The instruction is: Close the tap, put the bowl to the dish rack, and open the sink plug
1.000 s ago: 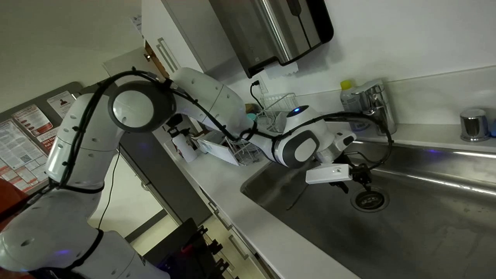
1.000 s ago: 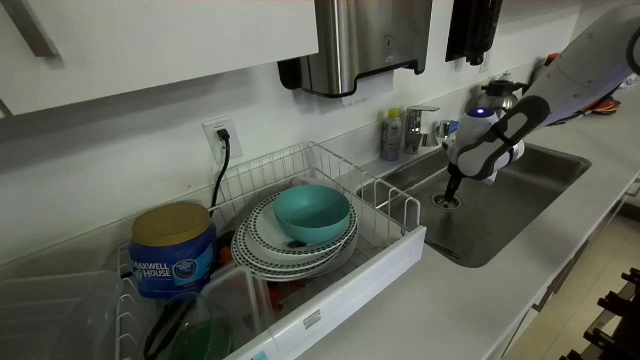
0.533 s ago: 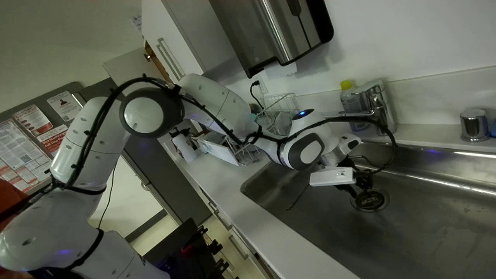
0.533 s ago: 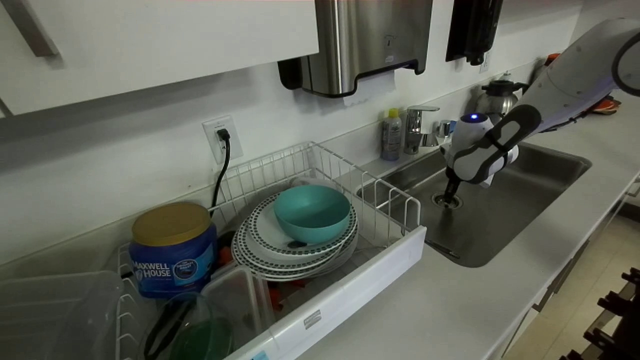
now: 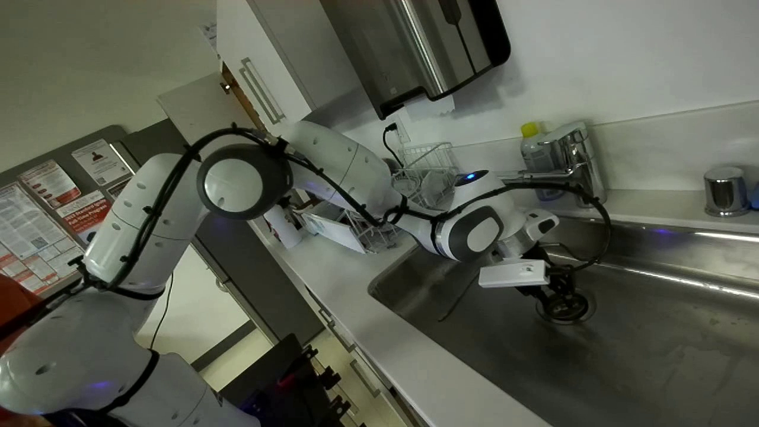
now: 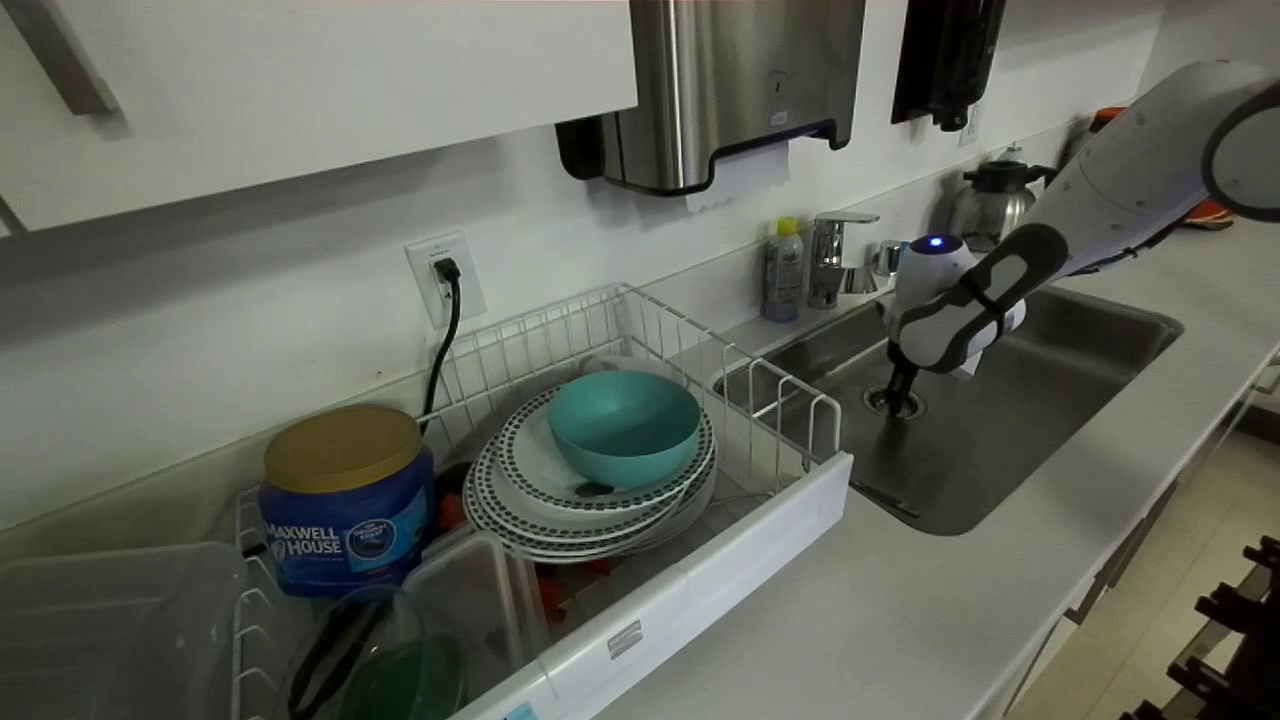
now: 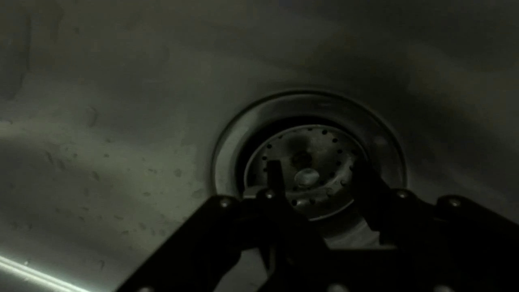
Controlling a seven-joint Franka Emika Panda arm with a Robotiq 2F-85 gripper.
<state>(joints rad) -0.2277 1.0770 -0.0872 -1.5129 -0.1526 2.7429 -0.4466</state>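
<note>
Gripper [image 7: 316, 165], jaws apart, points down over the sink plug [image 7: 307, 176] in the drain [image 7: 227, 158] of the steel sink [image 7: 121, 121], contact unclear; the tap [image 6: 827, 265] stands behind the sink, and farther off the teal bowl [image 6: 625, 440] rests on stacked plates [image 6: 535, 455] inside the dish rack [image 6: 740, 556].

We see a pale worktop [image 6: 780, 610] along the wall [image 6: 270, 300], the sink [image 6: 985, 450] set into it. The rack [image 6: 720, 580] stands near the sink. Between sink and wall stand a bottle [image 6: 783, 272] and, just beside it, the tap [image 6: 826, 262], with a fitting [image 5: 725, 191] farther along. Beyond, we make out a flask [image 6: 990, 212], its base partly hidden, and past the rack a white bottle [image 5: 284, 228].
</note>
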